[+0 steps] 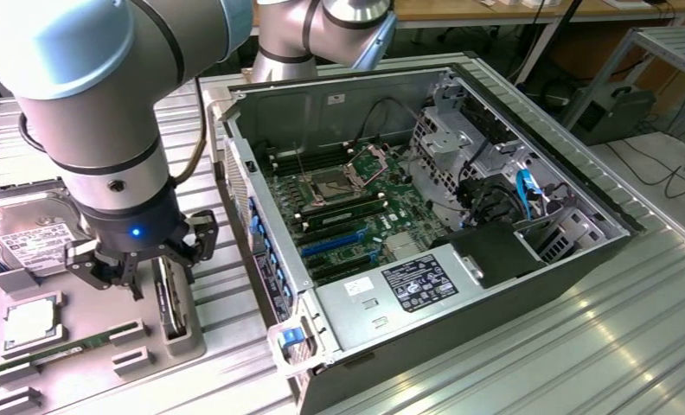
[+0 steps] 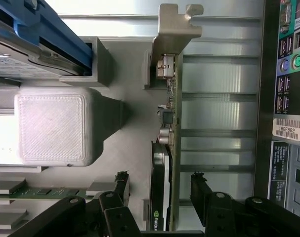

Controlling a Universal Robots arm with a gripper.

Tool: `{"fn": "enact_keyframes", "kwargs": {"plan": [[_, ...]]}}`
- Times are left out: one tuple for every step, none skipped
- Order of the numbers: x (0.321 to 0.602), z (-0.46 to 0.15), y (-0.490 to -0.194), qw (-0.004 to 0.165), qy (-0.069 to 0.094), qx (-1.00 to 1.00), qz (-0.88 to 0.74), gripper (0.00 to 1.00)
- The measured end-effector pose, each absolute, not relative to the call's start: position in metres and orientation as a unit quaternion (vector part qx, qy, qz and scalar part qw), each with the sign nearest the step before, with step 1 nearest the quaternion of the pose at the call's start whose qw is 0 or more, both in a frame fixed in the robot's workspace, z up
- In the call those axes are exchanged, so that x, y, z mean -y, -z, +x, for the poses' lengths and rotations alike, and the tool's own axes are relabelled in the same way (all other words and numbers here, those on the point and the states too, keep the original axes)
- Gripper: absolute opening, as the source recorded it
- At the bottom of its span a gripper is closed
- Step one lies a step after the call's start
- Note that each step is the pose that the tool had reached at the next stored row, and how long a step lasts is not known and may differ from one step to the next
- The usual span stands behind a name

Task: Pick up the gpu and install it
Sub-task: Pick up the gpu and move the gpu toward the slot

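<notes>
The gpu (image 2: 173, 123) stands on its long edge in a slot of the grey parts tray (image 1: 187, 346). From above I see its green board edge, its black shroud (image 2: 158, 192) and its silver end bracket (image 2: 177, 27). In the exterior view the gpu (image 1: 174, 303) is a thin dark card just below the arm's wrist. My gripper (image 2: 161, 183) hangs open right over the card's shroud end, one black fingertip (image 2: 122, 183) on each side of it with a gap on both sides. Seen from outside, the gripper (image 1: 152, 270) sits low over the tray at the exterior view's left.
The open PC case (image 1: 573, 186) lies to the exterior view's right of the tray, its motherboard with blue slots (image 1: 331, 244) exposed. A silver hard drive (image 1: 31, 235), a chip (image 1: 31, 320) and a green memory stick (image 1: 54, 352) share the tray. The case's rear ports (image 2: 288, 74) lie close beside the gpu.
</notes>
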State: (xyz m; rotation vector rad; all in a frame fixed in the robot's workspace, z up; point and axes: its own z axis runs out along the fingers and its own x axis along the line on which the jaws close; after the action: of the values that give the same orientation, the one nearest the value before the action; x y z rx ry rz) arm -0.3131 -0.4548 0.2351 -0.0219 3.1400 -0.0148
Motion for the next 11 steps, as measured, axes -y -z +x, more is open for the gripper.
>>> {"fn": "enact_keyframes", "kwargs": {"plan": [[0.4548, -0.3131, -0.2344, 0.001, 0.005, -1.0, -0.007, 0.62], [0.4548, -0.3131, -0.2338, 0.001, 0.005, -1.0, -0.006, 0.62], [0.4548, -0.3131, -0.2332, 0.001, 0.005, -1.0, -0.006, 0.62], [0.4548, -0.3131, -0.2325, 0.001, 0.005, -1.0, -0.006, 0.62], [0.4547, -0.3131, -0.2318, 0.001, 0.005, -1.0, -0.005, 0.62], [0.4546, -0.3131, -0.2311, 0.001, 0.005, -1.0, -0.005, 0.62], [0.4544, -0.3131, -0.2304, 0.001, 0.005, -1.0, -0.004, 0.62], [0.4536, -0.3132, -0.2299, 0.001, 0.005, -1.0, -0.002, 0.62], [0.4525, -0.3131, -0.2292, 0.001, 0.005, -1.0, 0.0, 0.62], [0.4518, -0.3131, -0.2288, 0.001, 0.005, -1.0, 0.002, 0.62], [0.4515, -0.3131, -0.2284, 0.001, 0.005, -1.0, 0.003, 0.62]]}}
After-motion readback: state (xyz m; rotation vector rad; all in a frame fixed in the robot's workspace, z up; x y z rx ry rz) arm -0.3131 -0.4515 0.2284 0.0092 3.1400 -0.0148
